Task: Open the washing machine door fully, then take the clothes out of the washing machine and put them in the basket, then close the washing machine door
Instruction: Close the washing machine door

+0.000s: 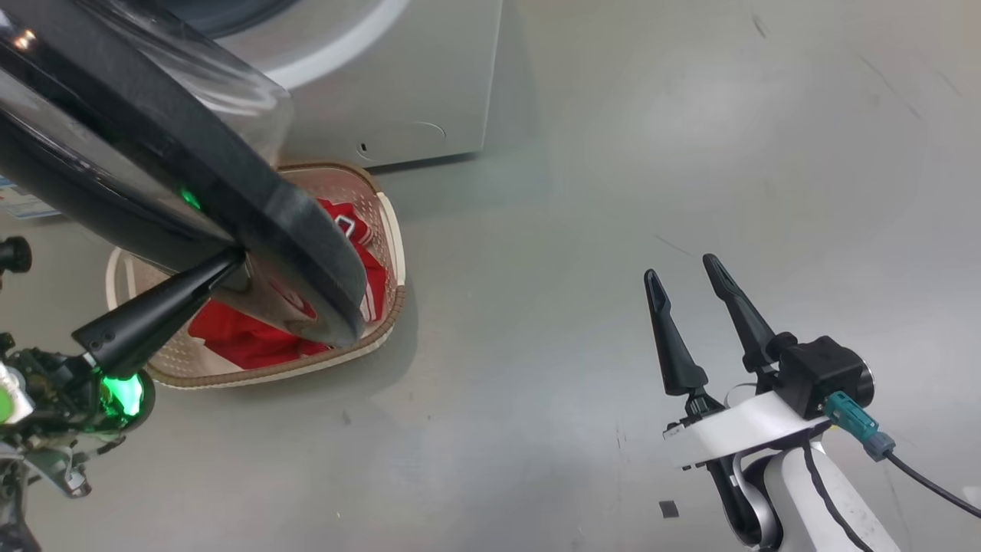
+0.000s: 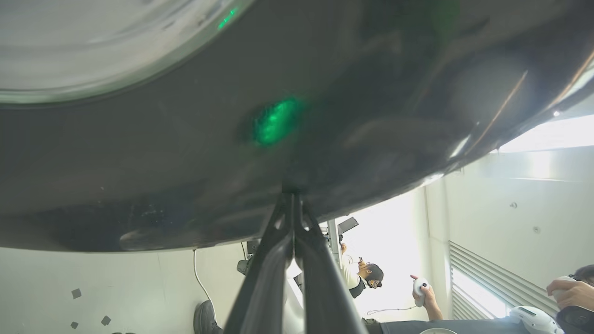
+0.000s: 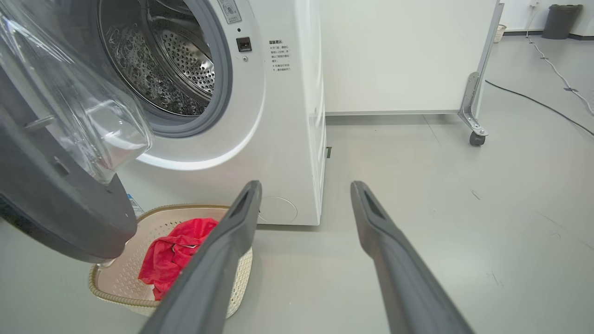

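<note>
Washing machine door (image 1: 222, 172) looms closest, top left in head view, part open, its edge running 10 to 4 o'clock above the basket (image 1: 329, 164). Left gripper (image 1: 230, 262), fingers clenched together on nothing, tips touching the door's glossy outer face; door sits at 1 o'clock from the tips. Clothes (image 1: 245, 341) lie in basket under door; drum (image 3: 185, 55) looks empty as far as visible. Washing machine (image 1: 398, 92) opening is beyond, approx 12 o'clock, so I judge the closing push goes that way w/ left arm. Right gripper (image 1: 680, 267), fingers spread, empty, well apart at 4 o'clock.
</note>
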Robot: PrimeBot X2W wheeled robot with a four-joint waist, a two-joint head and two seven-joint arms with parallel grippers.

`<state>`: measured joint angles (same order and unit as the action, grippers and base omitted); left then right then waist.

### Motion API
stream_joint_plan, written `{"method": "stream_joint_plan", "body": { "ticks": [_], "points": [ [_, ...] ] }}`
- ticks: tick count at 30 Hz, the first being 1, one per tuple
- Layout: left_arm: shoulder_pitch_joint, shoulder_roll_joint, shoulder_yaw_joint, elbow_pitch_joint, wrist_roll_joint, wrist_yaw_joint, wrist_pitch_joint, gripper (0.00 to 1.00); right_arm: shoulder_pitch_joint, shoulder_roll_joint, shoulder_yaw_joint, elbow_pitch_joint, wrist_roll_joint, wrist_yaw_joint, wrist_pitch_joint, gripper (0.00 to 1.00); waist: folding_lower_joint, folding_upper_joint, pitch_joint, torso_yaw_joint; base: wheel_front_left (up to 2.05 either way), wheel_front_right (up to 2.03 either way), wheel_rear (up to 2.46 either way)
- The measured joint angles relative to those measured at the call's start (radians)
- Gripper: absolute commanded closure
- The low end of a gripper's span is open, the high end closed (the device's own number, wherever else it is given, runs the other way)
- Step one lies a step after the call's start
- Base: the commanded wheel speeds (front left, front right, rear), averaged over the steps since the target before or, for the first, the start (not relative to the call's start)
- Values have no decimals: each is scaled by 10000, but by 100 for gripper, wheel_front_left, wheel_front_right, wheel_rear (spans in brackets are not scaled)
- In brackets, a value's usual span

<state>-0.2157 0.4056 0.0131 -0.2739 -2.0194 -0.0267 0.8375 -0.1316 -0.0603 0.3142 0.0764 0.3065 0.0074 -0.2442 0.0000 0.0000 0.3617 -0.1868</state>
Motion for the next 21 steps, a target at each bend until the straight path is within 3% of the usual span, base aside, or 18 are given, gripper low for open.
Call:
{"method": "stream_joint_plan", "body": {
  "ticks": [15,21],
  "points": [
    [-1835,-188,-502,295,150,754,-362,100,-641,52,316,19,94,19,-6,0,0,0,1024,-622,0,0,0],
    [-2746,-362,-585,667,545,848,-635,100,-760,69,435,128,192,90,-35,0,0,0,1379,-957,0,0,0]
  ]
}}
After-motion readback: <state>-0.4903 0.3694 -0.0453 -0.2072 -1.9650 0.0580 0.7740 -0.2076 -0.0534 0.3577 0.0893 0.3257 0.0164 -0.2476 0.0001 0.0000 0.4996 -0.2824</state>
